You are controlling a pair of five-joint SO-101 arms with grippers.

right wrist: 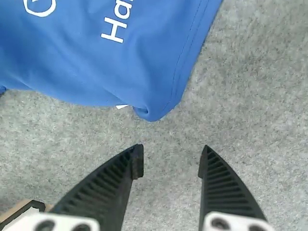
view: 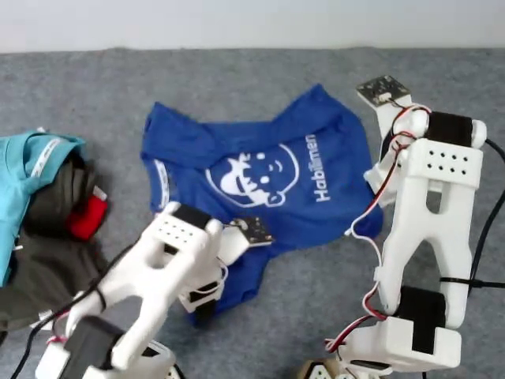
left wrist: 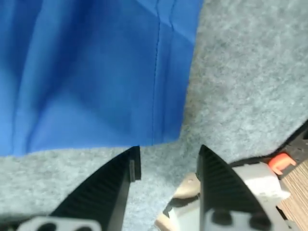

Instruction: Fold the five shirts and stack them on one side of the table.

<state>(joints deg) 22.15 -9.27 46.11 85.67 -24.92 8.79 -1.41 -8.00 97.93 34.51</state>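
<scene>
One blue shirt [view: 237, 170] lay spread at centre; one heap [view: 47, 205] sat at 9 o'clock — cut off, its shirts uncountable. Left gripper [left wrist: 168, 159] and right gripper [right wrist: 171, 159] — both gaping, empty, beside the blue shirt's edges.

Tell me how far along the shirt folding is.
Barely started. Done: nothing looks folded. In hand: the blue shirt lies spread out, the left gripper and right gripper open beside its edges. Left: that fold, plus the rumpled pile beside it.

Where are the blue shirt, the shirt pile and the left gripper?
blue shirt [view: 252, 178], high view, chest print.
shirt pile [view: 55, 201], high view, dark shirt.
left gripper [left wrist: 168, 158], left wrist view, midway between open jaws.
</scene>
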